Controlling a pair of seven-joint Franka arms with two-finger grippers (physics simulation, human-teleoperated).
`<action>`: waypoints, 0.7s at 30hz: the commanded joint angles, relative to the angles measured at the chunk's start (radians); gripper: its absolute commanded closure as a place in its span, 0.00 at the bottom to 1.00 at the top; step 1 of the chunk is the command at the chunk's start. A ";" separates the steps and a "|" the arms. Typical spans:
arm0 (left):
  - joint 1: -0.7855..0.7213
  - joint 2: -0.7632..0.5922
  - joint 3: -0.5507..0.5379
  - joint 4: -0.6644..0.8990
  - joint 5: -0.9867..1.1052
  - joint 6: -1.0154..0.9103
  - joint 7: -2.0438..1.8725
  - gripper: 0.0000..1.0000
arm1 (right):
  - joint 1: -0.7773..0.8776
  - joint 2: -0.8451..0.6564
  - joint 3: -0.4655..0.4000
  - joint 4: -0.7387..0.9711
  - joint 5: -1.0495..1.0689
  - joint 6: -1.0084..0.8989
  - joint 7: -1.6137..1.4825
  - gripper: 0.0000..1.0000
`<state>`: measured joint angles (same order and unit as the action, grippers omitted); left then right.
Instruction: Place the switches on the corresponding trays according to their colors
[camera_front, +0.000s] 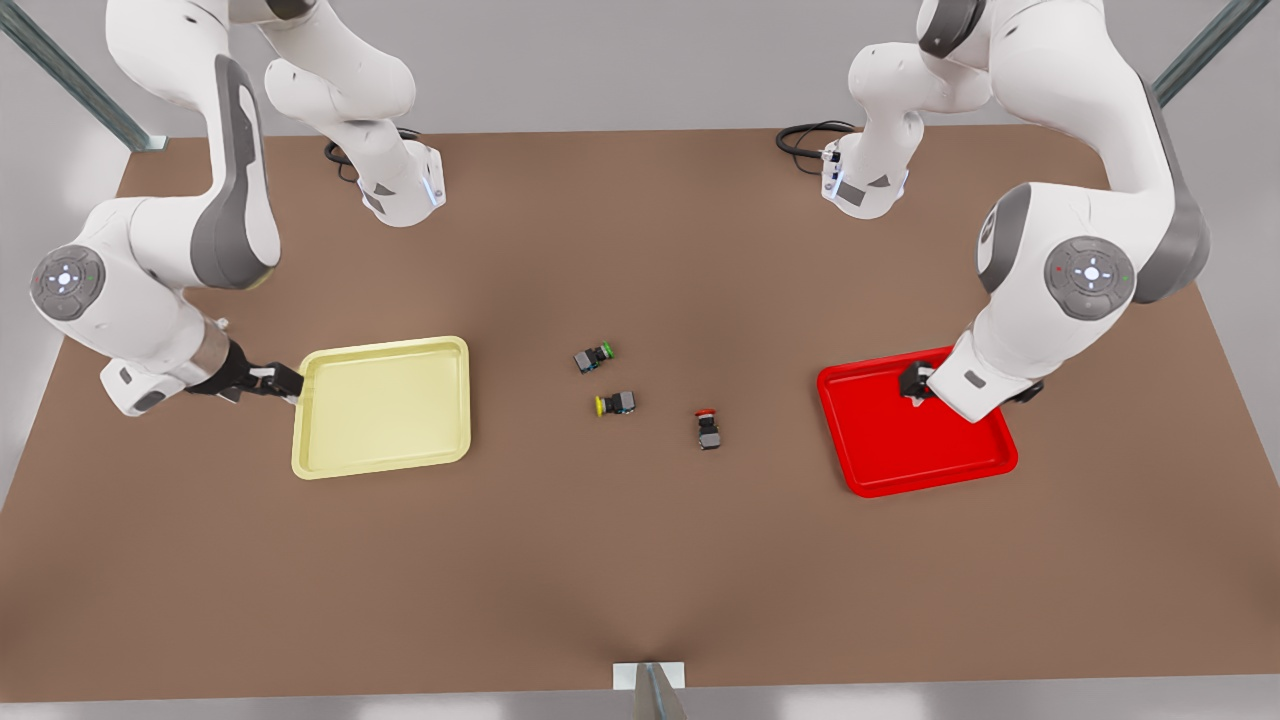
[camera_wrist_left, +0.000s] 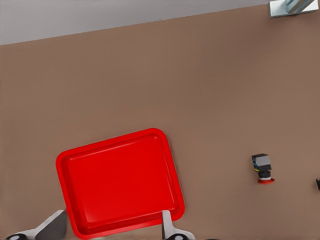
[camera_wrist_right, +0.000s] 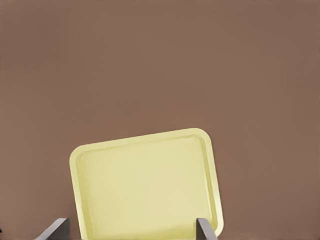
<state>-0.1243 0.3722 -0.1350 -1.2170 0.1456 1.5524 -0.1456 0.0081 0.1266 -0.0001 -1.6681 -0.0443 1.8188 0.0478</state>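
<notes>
**Three switches loose mid-table, both trays bare**

Tiny dark boxy switches on brown table (camera_front: 640, 560): green-capped (camera_front: 594, 356), yellow-capped (camera_front: 615, 404), red-capped (camera_front: 708, 430) at 4 o'clock of yellow. Pale yellow shallow plastic tray (camera_front: 384, 405) and bright red tray (camera_front: 912, 440) hold nothing. Left gripper (camera_wrist_left: 112, 231) over red tray rim, fingers apart. Right gripper (camera_wrist_right: 131, 231) at yellow tray edge, fingers apart.

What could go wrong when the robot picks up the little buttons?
The green switch lies close to the yellow switch, so a claw might bump or grab the wrong one. The red switch is tiny and could slip. Both claws, left and right, are open at the trays, far from the switches.
</notes>
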 joint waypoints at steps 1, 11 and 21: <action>0.000 0.001 0.000 -0.001 0.012 0.000 0.000 0.00 | 0.000 -0.004 0.000 0.027 -0.015 -0.015 -0.002 0.00; -0.291 0.384 -0.003 -0.004 -0.061 0.344 -0.431 0.00 | 0.222 0.140 0.040 0.079 0.017 -0.023 0.001 0.00; -0.331 0.461 0.002 -0.151 -0.061 0.586 -0.434 0.00 | 0.236 0.252 0.299 0.057 -0.006 0.166 -0.516 0.00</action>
<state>-0.4549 0.8369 -0.1335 -1.3683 0.0849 2.1415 -0.5798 0.2430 0.3805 0.3172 -1.6107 -0.0604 2.0095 -0.4844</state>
